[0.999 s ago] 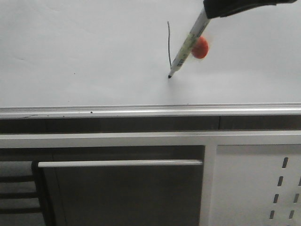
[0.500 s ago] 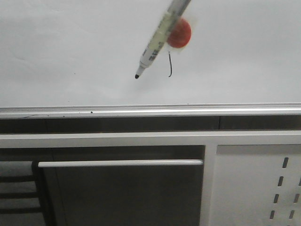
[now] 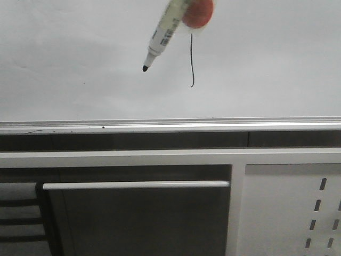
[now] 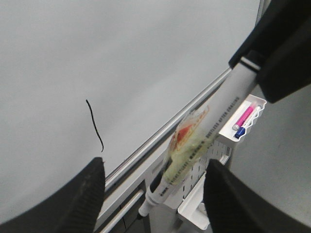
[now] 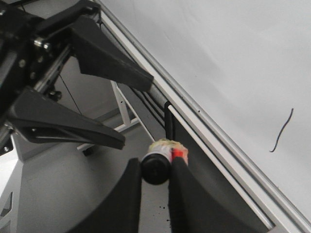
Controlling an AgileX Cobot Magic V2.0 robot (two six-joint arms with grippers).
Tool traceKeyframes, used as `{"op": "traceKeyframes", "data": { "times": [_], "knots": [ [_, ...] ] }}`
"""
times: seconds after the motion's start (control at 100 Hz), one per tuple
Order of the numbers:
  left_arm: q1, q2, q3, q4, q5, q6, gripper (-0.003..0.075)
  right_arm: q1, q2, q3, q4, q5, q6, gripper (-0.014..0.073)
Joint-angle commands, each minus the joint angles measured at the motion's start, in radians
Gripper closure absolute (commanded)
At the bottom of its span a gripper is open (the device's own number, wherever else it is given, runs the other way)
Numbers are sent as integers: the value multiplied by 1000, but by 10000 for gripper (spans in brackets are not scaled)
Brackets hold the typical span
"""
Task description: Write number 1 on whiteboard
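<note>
The whiteboard (image 3: 80,58) fills the upper front view, with its silver rail (image 3: 170,126) below. The number 1 (image 3: 192,61) is a thin black vertical stroke with a small hook at its foot; it also shows in the left wrist view (image 4: 95,124) and the right wrist view (image 5: 282,131). A white marker (image 3: 162,32) with an orange lump (image 3: 198,13) taped to it hangs tip down, left of the stroke and clear of it. My right gripper (image 5: 156,165) is shut on the marker's rear end. My left gripper (image 4: 155,165) is open and empty, with the marker (image 4: 204,136) beyond it.
Below the rail are a white frame, a dark drawer front with a silver handle bar (image 3: 136,185) and a perforated grey panel (image 3: 290,213). A small white tray (image 4: 252,104) holding pink and blue markers hangs at the board's side. My left gripper's fingers (image 5: 112,63) show in the right wrist view.
The marker's tip has left the foot of the stroke and moved left and upward. The right gripper has gone out of the top of the front view. The foot of the stroke is now uncovered.
</note>
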State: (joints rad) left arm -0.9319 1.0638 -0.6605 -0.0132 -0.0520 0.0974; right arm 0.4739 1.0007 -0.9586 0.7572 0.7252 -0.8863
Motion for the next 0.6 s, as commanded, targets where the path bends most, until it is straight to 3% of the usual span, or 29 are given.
{"op": "traceKeyframes", "data": {
  "times": [0.0,0.44,0.59],
  "knots": [
    [-18,3,-36,29,-80,-2,328,-7,-14,-37,30,-25,1,656],
    [-75,79,-38,66,-153,-2,340,-7,0,-56,38,26,1,656],
    [-75,81,-38,66,-172,-2,412,-7,0,-57,38,43,1,656]
  ]
}}
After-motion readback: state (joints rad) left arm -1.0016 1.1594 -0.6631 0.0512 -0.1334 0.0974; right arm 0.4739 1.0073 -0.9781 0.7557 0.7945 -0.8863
